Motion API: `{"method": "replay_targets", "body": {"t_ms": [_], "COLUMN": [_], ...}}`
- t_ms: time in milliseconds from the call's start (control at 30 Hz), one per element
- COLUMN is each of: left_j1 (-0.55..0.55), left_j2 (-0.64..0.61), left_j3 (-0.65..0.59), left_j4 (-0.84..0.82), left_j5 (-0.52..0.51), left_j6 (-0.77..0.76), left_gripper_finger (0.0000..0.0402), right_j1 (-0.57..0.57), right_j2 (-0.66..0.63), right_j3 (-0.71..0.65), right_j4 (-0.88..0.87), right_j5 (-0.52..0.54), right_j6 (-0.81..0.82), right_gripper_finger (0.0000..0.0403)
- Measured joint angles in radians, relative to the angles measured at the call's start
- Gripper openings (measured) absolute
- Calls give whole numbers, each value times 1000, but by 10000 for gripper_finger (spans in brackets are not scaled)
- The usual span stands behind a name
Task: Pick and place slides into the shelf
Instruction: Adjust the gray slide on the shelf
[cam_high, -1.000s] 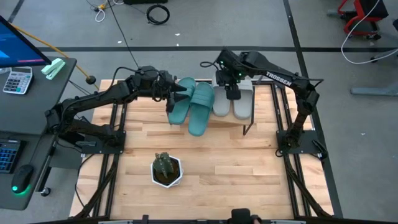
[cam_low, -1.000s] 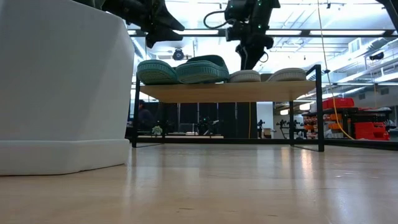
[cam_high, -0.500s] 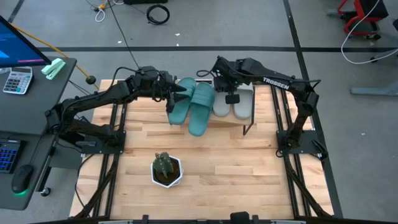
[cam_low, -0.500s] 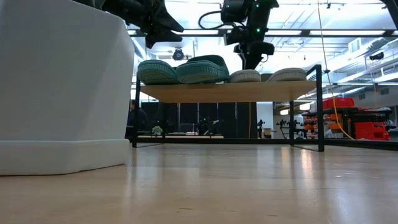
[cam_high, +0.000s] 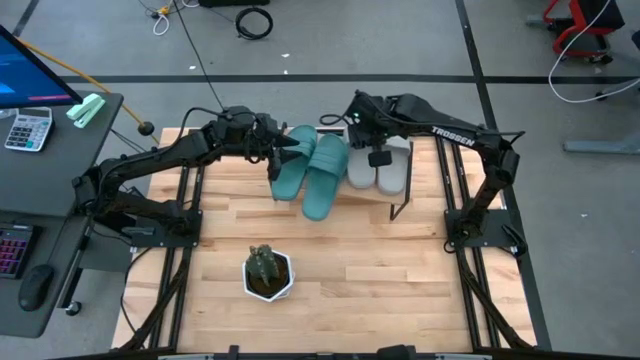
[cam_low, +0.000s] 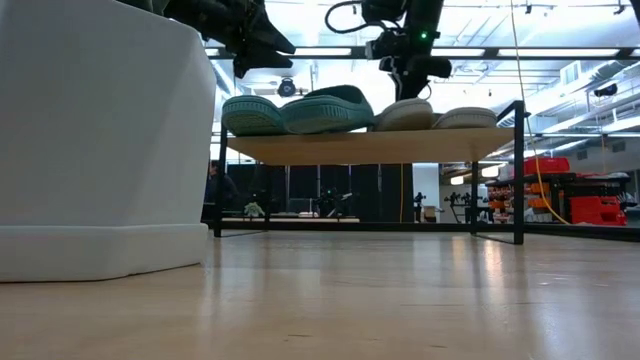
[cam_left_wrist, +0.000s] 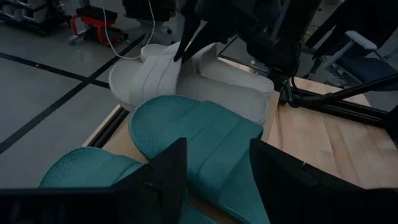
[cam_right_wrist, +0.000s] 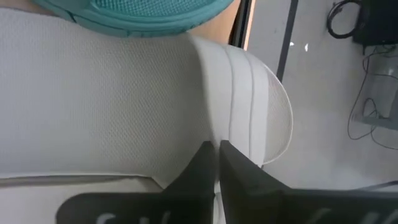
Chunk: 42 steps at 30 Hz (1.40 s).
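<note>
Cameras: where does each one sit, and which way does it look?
High: overhead, facing down; both arms, shelf, plant.
Low: table height, looking level; plant pot close, slides on the shelf, arms above.
Left wrist: looks past the open left gripper at teal slides.
Right wrist: right gripper shut on white slide.
All four share the slides.

A potted plant (cam_high: 268, 272) in its white pot sits near the front edge of the wooden table (cam_high: 340, 270), and that pot looms large at the low view's left. Off to the left, a side desk (cam_high: 40, 200) carries a calculator (cam_high: 27, 128), a monitor (cam_high: 25, 65) and a mouse (cam_high: 36, 287)
</note>
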Motion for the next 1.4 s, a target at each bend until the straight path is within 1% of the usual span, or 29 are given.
{"method": "replay_targets", "body": {"t_ms": [100,633,867,1033,1233,1400], "left_j1": [0,-2,-2,-2,-2,-2], "left_j2": [0,0,0,0,0,0], "left_j3": [0,0,0,0,0,0], "left_j4": [0,5,9,10,10,10], "left_j5": [0,0,0,0,0,0], "left_j6": [-7,-15,-16,-16,-16,-16], "left_gripper_finger": [176,175,176,173,177,173], "right_j1": [0,-2,-1,-10,-6,-6], "right_j2": [-8,25,27,28,29,29], "right_j3": [0,-2,-5,-5,-6,-6], "right_j4": [-1,60,103,95,63,65], "right_j5": [0,-120,-133,-212,-274,-274], "right_j6": [0,11,27,72,85,91], "right_gripper_finger": [7,7,5,18,42,70]}}
